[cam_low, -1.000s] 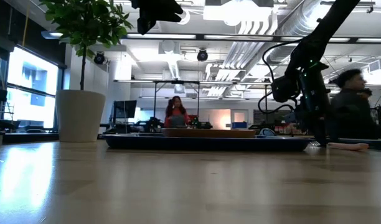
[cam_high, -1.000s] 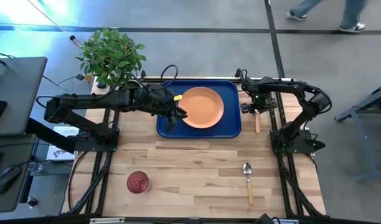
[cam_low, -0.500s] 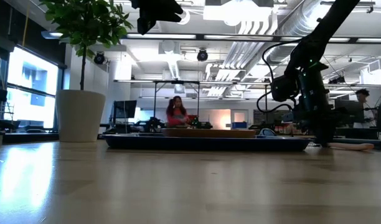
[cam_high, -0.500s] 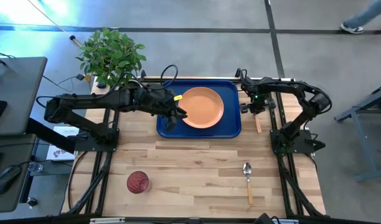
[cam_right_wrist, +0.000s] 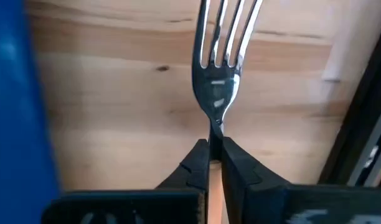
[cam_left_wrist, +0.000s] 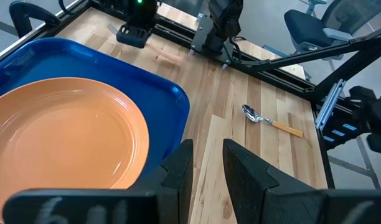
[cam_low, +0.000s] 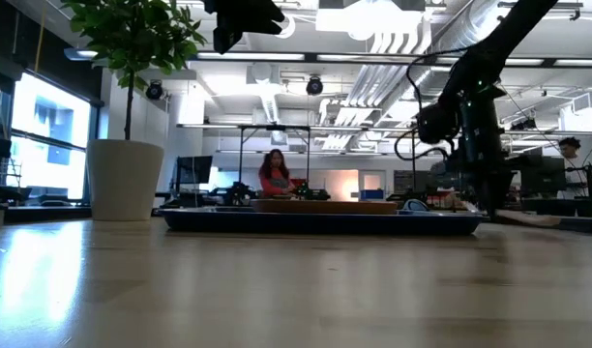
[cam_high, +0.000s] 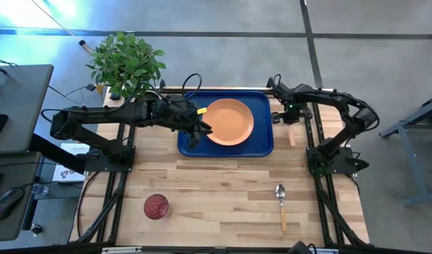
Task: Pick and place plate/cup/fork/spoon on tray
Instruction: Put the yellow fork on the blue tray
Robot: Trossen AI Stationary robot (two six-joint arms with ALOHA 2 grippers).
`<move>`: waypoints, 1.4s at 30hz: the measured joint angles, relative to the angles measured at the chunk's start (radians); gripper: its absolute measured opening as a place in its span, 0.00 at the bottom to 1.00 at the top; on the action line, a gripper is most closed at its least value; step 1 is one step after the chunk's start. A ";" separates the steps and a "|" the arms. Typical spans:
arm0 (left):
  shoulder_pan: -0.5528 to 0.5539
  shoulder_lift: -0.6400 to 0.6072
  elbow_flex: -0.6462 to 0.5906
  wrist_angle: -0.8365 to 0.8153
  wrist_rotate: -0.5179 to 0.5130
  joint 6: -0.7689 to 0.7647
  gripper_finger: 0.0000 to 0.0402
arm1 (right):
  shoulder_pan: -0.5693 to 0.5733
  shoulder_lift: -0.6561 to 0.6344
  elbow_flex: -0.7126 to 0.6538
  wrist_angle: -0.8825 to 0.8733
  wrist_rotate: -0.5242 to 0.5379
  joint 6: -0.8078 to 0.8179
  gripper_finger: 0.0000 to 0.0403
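Note:
The orange plate (cam_high: 229, 121) lies in the blue tray (cam_high: 262, 146) at the table's far middle. My right gripper (cam_high: 287, 117) stands just right of the tray and is shut on the fork (cam_right_wrist: 218, 87), whose tan handle (cam_high: 291, 135) points toward the near edge. My left gripper (cam_left_wrist: 206, 163) hovers above the tray's left part beside the plate's rim, its fingers a little apart with nothing between them. The dark red cup (cam_high: 157, 206) stands near the front left. The spoon (cam_high: 281, 203) lies flat near the front right. My right gripper pinches the fork's thin neck (cam_right_wrist: 215, 132), just behind the tines, between its two fingers (cam_right_wrist: 195, 163). The fingers point down and the tines (cam_right_wrist: 226, 31) stick out beyond them. In the low view the handle (cam_low: 526, 218) slants down from the grip, just above the table.
A potted plant (cam_high: 126, 62) stands beyond the far left corner. The arms' bases and dark frame rails run along both table sides. Bare wood lies between the tray and the near edge. People show in the room behind the table.
My right gripper has shut on the fork's neck, then risen a little and shifted toward the tray. The fork's tined end has come up off the wood, and its handle has followed, slanting.

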 joint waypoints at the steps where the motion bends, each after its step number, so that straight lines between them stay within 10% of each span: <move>1: 0.000 0.000 0.000 0.000 0.000 0.000 0.20 | 0.005 -0.016 0.005 -0.006 -0.002 0.008 0.01; 20: 0.000 0.000 0.000 0.001 -0.002 0.001 0.20 | 0.143 -0.320 0.042 0.285 -0.097 0.304 0.01; 42: 0.000 0.000 0.000 0.001 -0.004 0.002 0.20 | 0.305 -0.248 0.043 0.359 -0.096 0.429 0.01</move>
